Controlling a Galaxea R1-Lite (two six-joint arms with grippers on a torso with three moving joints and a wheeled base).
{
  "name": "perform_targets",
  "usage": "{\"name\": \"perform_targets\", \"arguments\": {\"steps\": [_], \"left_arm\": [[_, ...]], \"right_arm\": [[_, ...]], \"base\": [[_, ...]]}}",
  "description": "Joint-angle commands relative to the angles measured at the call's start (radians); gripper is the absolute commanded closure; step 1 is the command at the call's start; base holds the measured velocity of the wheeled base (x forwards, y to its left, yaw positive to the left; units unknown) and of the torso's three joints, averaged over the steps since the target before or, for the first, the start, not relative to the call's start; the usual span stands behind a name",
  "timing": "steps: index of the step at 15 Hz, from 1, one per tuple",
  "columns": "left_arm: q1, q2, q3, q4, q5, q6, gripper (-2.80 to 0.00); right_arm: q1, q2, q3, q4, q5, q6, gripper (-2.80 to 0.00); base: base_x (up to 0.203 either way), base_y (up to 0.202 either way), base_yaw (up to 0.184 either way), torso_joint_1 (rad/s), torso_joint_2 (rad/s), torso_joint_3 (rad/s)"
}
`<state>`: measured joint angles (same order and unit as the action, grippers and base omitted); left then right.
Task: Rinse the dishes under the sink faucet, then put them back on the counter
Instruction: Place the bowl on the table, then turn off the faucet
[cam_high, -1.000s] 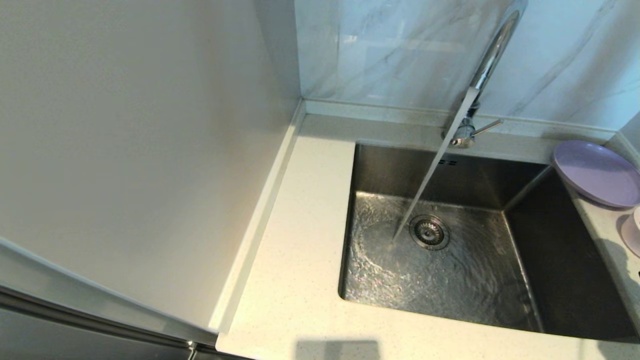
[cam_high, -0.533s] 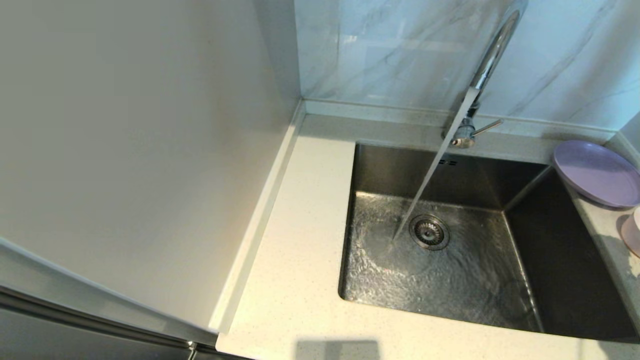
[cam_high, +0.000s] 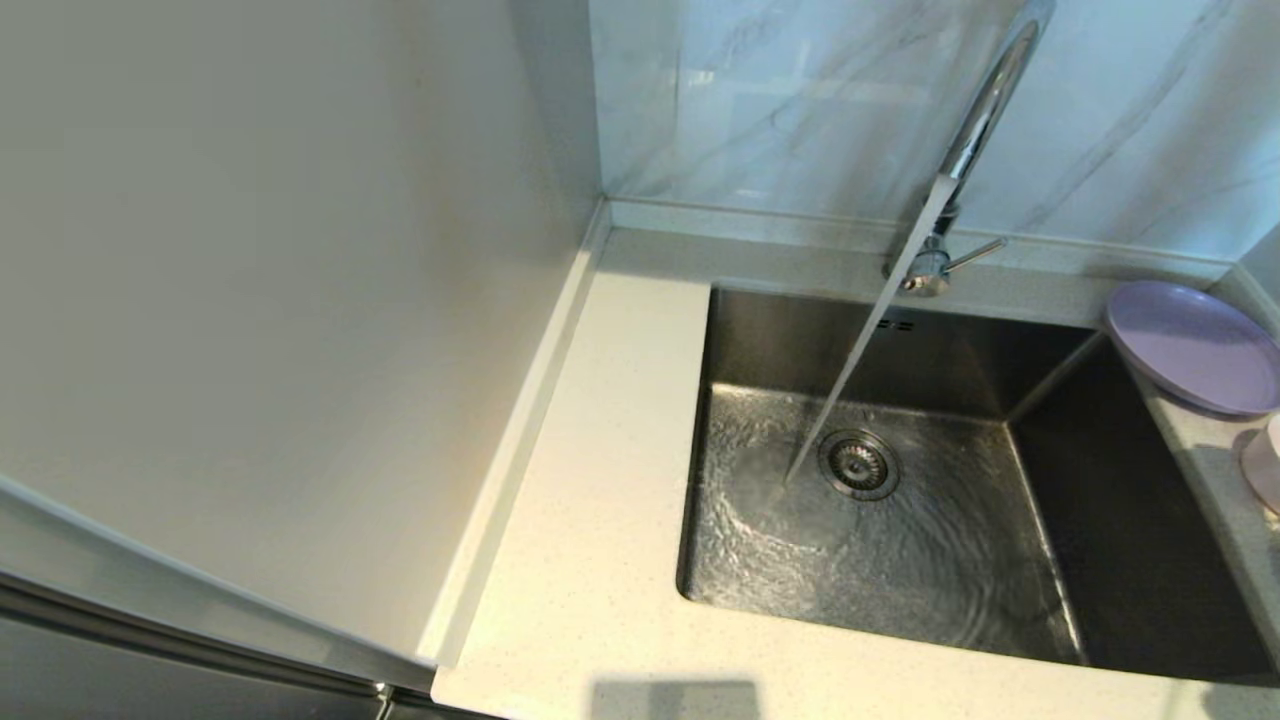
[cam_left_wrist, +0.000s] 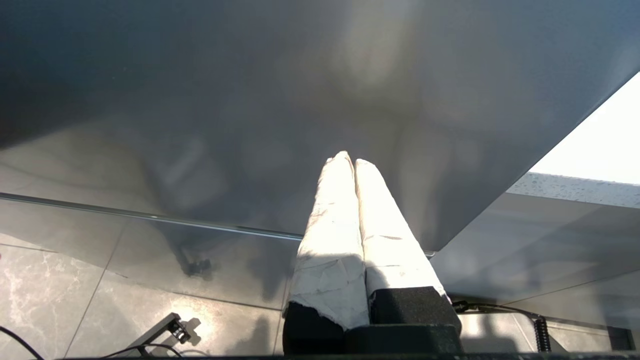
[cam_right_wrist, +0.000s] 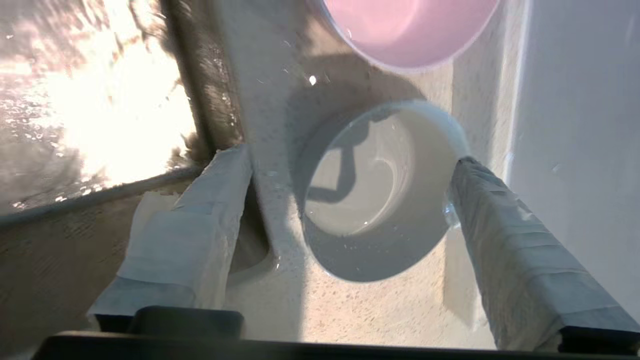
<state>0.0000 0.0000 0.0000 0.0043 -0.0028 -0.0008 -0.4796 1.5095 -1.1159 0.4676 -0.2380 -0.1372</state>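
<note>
Dishes first, big to small. Sink (cam_high: 880, 520) is the biggest thing, w/ water from the faucet (cam_high: 975, 120) running down next to the drain. Counter (cam_high: 590, 520) wraps round it. Plate (cam_high: 1195, 345) sits on the counter strip at the sink's right, near the back corner. Cup (cam_right_wrist: 380, 195) stands upright on that same strip, with a pink cup between it and the plate.

My right gripper (cam_right_wrist: 345, 165) hangs over the cup, spread wide. One finger touches the cup's rim on the wall side. The other finger is well off it, out over the sink edge. So the cup isn't in the middle of the gap.

To do this bit well, I think I should slide the gripper toward the wall side a little, so both fingers close evenly and don't tip or push the cup. Then squeeze gently, lift straight up, and go to the water.

Left gripper (cam_left_wrist: 354, 162) is parked low, away from the sink, fingers pressed together, holding nothing.

Head view shows the water and plate, but only a sliver of the pink cup at the edge, and no grippers. Right wrist view shows the cup inside and the finger gap.
</note>
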Motion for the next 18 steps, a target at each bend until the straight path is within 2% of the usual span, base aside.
{"name": "perform_targets", "arguments": {"steps": [1,3,6,10,15,16,18], "left_arm": [[0.000,0.000,0.000,0.000,0.000,-0.001,0.00],[0.000,0.000,0.000,0.000,0.000,-0.001,0.00],[0.000,0.000,0.000,0.000,0.000,-0.001,0.00],[0.000,0.000,0.000,0.000,0.000,-0.001,0.00],[0.000,0.000,0.000,0.000,0.000,-0.001,0.00],[0.000,0.000,0.000,0.000,0.000,-0.001,0.00],[0.000,0.000,0.000,0.000,0.000,-0.001,0.00]], "right_arm": [[0.002,-0.063,-0.057,0.013,0.039,-0.064,-2.80],[0.008,-0.084,-0.099,0.014,0.065,-0.117,-2.80],[0.021,-0.100,-0.149,0.019,0.100,-0.151,-2.80],[0.067,-0.123,-0.206,0.113,0.120,-0.150,-2.80],[0.170,-0.165,-0.225,0.124,0.115,-0.154,-2.80],[0.189,-0.166,-0.225,0.124,0.113,-0.154,0.00],[0.223,-0.165,-0.227,0.124,0.108,-0.153,0.00]], "base": [[0.000,0.000,0.000,0.000,0.00,0.000],[0.000,0.000,0.000,0.000,0.00,0.000],[0.000,0.000,0.000,0.000,0.00,0.000],[0.000,0.000,0.000,0.000,0.00,0.000],[0.000,0.000,0.000,0.000,0.00,0.000],[0.000,0.000,0.000,0.000,0.00,0.000],[0.000,0.000,0.000,0.000,0.00,0.000]]}}
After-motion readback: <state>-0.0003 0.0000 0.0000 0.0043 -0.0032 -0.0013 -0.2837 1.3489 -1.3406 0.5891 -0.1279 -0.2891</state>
